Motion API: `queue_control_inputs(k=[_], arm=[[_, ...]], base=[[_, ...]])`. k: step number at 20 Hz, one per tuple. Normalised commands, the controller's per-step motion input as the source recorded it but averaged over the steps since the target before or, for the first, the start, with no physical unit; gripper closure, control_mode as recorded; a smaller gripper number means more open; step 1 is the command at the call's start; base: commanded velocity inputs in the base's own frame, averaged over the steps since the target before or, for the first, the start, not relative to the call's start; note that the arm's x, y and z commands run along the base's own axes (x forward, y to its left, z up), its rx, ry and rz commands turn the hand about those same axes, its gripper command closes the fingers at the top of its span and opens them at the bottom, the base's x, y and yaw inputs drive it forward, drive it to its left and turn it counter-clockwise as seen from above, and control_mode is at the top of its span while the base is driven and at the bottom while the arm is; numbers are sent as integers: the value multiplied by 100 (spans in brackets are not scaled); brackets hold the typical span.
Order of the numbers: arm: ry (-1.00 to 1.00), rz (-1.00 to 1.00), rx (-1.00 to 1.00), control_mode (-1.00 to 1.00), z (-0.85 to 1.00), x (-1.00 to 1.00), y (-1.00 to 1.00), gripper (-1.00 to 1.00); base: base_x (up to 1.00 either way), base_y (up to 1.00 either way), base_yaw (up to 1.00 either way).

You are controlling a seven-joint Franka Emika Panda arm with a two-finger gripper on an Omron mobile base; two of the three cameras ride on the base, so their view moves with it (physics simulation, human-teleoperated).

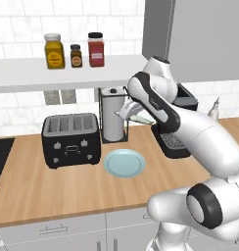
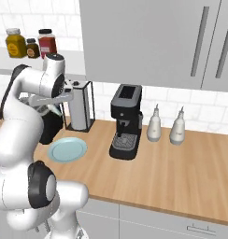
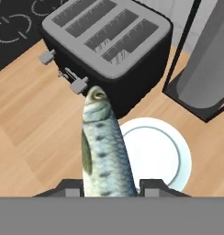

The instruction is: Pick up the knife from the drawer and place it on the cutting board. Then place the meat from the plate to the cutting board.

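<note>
plate (image 1: 124,163): bare, on table (image 1: 67,188), just right of toaster (image 1: 71,139)
meat (image 1: 133,112): held up above plate, by towel roll (image 1: 113,113)

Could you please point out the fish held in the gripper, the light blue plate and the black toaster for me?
fish (image 3: 104,147), hand view: middle of its scaly body.
plate (image 1: 124,163), left base view: bare centre.
toaster (image 1: 71,146), left base view: front face.
</note>
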Motion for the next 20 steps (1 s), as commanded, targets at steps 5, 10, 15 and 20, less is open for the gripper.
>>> queue_control_inputs(k=[5, 10, 15, 20], arm=[[-3, 10, 0, -100, 19, -58, -13, 100], [-18, 7, -3, -100, -41, -78, -22, 100], [-26, 2, -3, -100, -46, -44, -1, 100], [-17, 0, 0, -100, -2, -53, -21, 100]], base=[[0, 0, 0], [0, 0, 0], [0, 0, 0], [0, 0, 0]])
